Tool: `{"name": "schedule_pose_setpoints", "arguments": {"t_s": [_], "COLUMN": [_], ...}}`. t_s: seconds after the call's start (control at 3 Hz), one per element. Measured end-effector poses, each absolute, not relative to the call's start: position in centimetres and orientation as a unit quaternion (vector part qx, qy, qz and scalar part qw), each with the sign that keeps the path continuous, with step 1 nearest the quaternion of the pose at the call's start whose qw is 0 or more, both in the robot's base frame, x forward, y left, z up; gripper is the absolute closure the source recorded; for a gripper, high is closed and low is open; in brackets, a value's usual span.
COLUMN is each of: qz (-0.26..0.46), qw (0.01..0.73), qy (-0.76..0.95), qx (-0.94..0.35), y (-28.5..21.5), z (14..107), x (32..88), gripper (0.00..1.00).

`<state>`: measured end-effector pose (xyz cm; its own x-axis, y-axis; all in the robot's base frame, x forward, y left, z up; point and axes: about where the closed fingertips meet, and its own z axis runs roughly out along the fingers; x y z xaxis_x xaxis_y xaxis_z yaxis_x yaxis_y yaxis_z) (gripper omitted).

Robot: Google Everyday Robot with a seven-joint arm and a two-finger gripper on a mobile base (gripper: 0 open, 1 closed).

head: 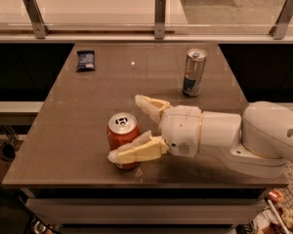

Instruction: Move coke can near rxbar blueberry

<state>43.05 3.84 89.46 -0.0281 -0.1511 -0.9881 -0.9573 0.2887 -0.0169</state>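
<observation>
The coke can, red-orange with a silver top, stands upright near the front of the brown table. My gripper comes in from the right and is open. Its near finger lies across the can's front lower side. Its far finger is behind and to the right of the can, apart from it. The can stands between the fingers. The rxbar blueberry, a small flat navy wrapper, lies at the table's far left, well away from the can.
A taller silver-and-blue can stands upright at the far right of the table, behind my arm. A rail with metal posts runs along the table's far edge. The front edge is just below the coke can.
</observation>
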Motion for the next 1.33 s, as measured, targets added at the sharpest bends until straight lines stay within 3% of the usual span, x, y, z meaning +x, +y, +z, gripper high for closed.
{"name": "schedule_pose_setpoints", "arguments": {"t_s": [0.33, 1.33], "qz": [0.377, 0.374], "qw": [0.528, 0.527], "qy": [0.604, 0.601], "qx": [-0.463, -0.471], "y": [4.64, 5.26], "z": [89.75, 90.20], "x": [41.63, 41.29], "gripper": [0.27, 0.96]}}
